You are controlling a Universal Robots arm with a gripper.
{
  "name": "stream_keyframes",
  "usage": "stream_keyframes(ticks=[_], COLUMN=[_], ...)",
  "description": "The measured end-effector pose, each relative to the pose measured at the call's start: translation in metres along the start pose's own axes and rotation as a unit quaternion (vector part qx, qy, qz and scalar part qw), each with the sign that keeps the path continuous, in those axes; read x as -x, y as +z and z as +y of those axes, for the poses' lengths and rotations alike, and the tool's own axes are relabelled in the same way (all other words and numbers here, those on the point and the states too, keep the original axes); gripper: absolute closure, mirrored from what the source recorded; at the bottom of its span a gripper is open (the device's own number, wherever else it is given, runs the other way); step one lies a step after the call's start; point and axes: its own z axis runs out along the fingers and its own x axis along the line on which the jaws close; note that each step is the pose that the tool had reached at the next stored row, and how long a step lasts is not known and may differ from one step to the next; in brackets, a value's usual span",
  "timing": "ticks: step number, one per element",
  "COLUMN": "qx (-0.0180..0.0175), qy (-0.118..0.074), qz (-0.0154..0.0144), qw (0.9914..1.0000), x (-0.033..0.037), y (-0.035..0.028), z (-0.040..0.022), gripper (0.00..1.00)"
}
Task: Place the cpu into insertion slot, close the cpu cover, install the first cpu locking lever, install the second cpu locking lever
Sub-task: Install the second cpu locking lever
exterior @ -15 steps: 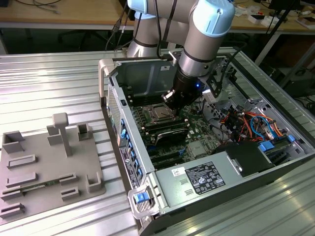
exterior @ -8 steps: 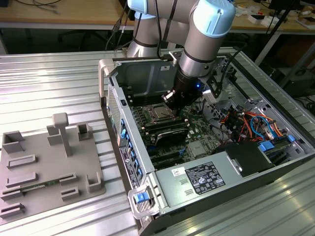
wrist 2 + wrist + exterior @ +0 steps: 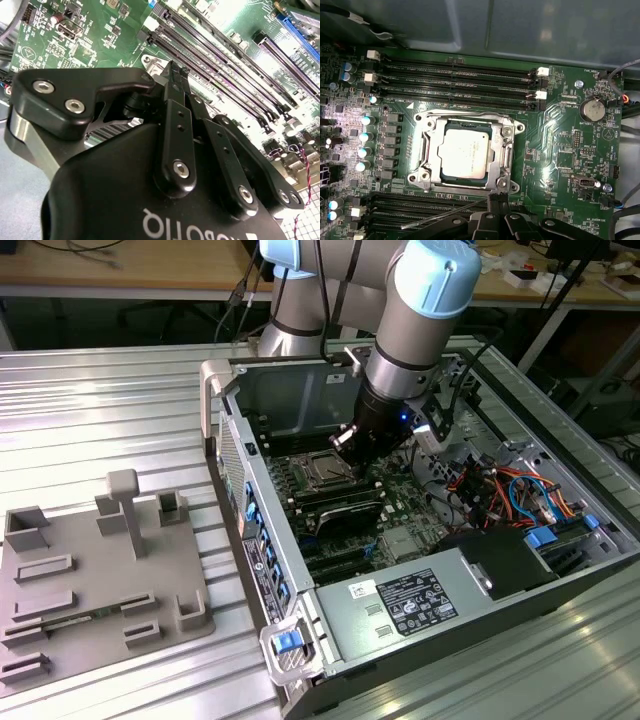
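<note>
The cpu point(image 3: 465, 152), a silver-grey square, lies flat in the insertion slot point(image 3: 426, 175) on the green motherboard. The cpu cover point(image 3: 506, 150) is down around it as a silvery frame. In the first wrist view a thin metal locking lever point(image 3: 445, 215) slants out over the memory slots beside the socket, and its end meets my gripper point(image 3: 497, 199). The gripper's black fingers point(image 3: 172, 85) are pressed together, and I see nothing clamped between them. In the exterior view the gripper point(image 3: 345, 442) hangs just above the socket point(image 3: 322, 472) inside the open computer case.
Long black memory slots point(image 3: 460, 75) run on both sides of the socket. A coin battery point(image 3: 594, 109) sits nearby. A grey-labelled power-supply box point(image 3: 415, 602) and bundled cables point(image 3: 500, 490) crowd the case. A grey fixture plate point(image 3: 90, 570) lies at the exterior view's left.
</note>
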Motion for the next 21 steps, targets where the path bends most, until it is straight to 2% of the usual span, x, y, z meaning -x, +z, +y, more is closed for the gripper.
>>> stream_keyframes(ticks=[21], qx=[0.0], qy=[0.0], qz=[0.0], qw=[1.0], x=[-0.0003], y=[-0.0001], z=[-0.0036], gripper=[0.89])
